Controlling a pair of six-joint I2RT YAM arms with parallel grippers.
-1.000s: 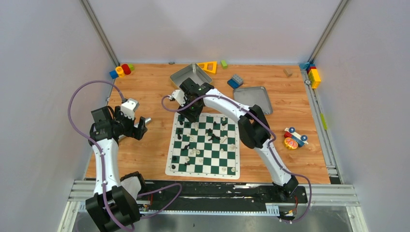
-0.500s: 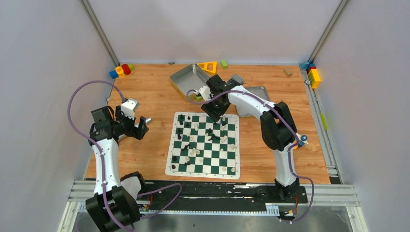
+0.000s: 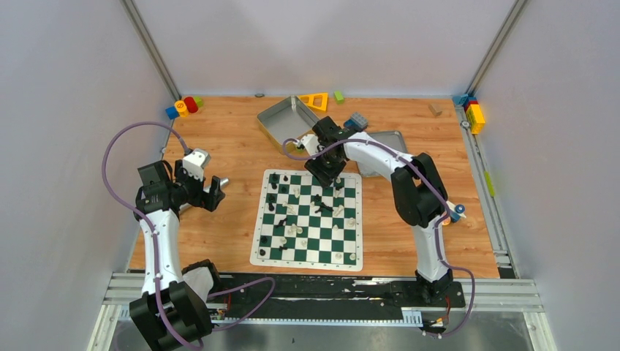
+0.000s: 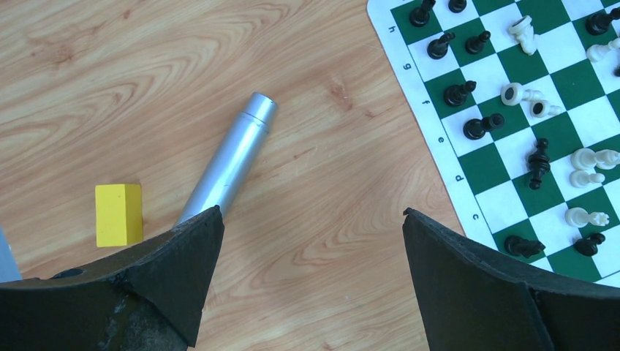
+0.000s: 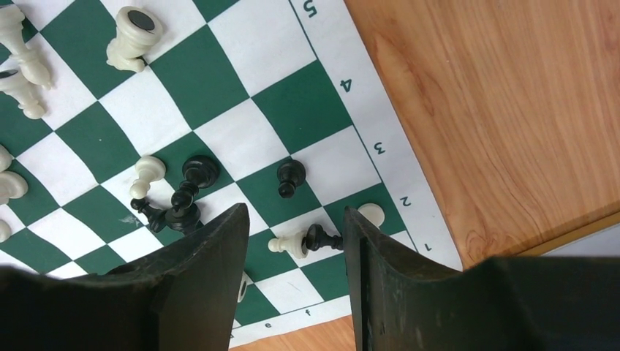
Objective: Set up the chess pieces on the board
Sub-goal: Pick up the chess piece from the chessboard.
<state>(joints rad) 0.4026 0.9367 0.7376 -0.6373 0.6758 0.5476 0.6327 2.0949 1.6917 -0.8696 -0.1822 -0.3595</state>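
Fingers (image 5: 197, 292) of right gripper (image 5: 294, 212) part-open, empty, over toppled chess pieces (image 5: 286, 245) at far edge of board (image 5: 219, 80), probably pick phase: next descend and pinch one; left gripper (image 4: 311, 213) wide open, idle over counter (image 4: 292, 110).

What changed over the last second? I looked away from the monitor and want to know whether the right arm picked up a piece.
The right gripper swung from the far-left corner of the board rightward to about the middle of its far edge. Its fingers are open and hold nothing. The left gripper stayed open beside the board, and the chess pieces look unmoved.
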